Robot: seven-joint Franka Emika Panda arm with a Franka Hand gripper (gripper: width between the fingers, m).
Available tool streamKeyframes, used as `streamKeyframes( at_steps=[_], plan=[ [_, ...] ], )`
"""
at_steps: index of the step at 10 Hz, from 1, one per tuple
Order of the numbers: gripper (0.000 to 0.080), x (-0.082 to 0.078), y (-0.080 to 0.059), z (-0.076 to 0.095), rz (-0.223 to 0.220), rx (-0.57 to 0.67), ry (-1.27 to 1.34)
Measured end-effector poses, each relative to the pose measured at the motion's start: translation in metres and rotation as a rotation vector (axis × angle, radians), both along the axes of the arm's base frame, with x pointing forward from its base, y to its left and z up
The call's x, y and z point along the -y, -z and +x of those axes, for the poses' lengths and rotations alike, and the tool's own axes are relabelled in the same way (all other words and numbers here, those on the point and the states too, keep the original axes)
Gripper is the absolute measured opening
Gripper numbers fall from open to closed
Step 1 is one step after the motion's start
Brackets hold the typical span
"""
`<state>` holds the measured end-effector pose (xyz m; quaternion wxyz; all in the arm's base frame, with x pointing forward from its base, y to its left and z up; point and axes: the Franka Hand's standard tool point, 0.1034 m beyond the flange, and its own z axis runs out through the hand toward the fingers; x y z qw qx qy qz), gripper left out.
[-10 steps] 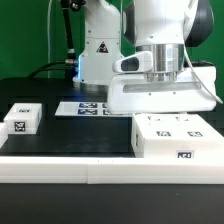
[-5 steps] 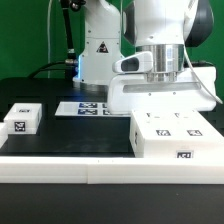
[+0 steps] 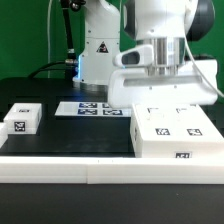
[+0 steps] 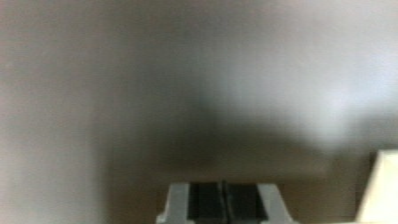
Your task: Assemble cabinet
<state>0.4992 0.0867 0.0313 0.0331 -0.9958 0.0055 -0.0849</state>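
Note:
In the exterior view my gripper (image 3: 165,68) hangs at the right, just behind the large white tagged cabinet box (image 3: 176,132) that stands at the front right. The wide white part (image 3: 135,90) there is the gripper's own hand housing. In the wrist view my fingertips (image 4: 222,203) stand almost together with only a thin dark line between them. A blurred grey surface fills the rest of that view. A small tagged white block (image 3: 21,118) lies at the exterior view's left.
The marker board (image 3: 92,107) lies flat at the table's middle back. The white robot base (image 3: 98,50) stands behind it. A long white rail (image 3: 70,172) edges the table's front. A white edge (image 4: 388,185) shows beside the fingers in the wrist view.
My gripper has moved up a little. The box's top face now reaches further back. The small block has not moved.

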Motion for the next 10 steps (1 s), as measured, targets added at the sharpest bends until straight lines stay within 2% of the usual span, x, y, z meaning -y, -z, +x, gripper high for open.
streamKeyframes(
  at_steps=[4, 6, 10],
  plan=[
    [0.0002, 0.002, -0.057, 0.010, 0.015, -0.001, 0.002],
    [0.0002, 0.003, -0.050, 0.008, 0.012, -0.002, 0.002],
    [0.0002, 0.006, -0.045, 0.008, 0.009, -0.006, 0.003]
  ],
)
